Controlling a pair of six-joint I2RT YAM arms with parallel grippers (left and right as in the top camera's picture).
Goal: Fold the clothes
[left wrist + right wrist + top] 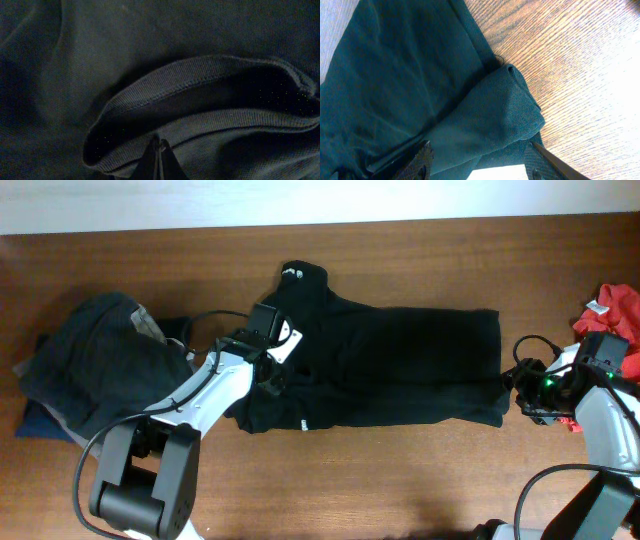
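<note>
The clothes (400, 365) are a black garment spread across the middle of the table, with a white neck tag (291, 274) at the top and a tiny white label (303, 423) near the front hem. My left gripper (272, 377) is over the garment's left part. In the left wrist view the left gripper (159, 145) has its jaws together, in front of the ribbed band (200, 80) of the cloth. My right gripper (510, 380) is at the garment's right edge. There the right gripper (480, 159) stands open, its fingers (422, 156) either side of a rolled fold (495, 115).
A charcoal-grey pile of clothing (95, 360) with lighter grey and navy pieces lies at the left of the table. A red item (615, 310) sits at the right edge behind the right arm. Bare wood (400, 480) runs along the front.
</note>
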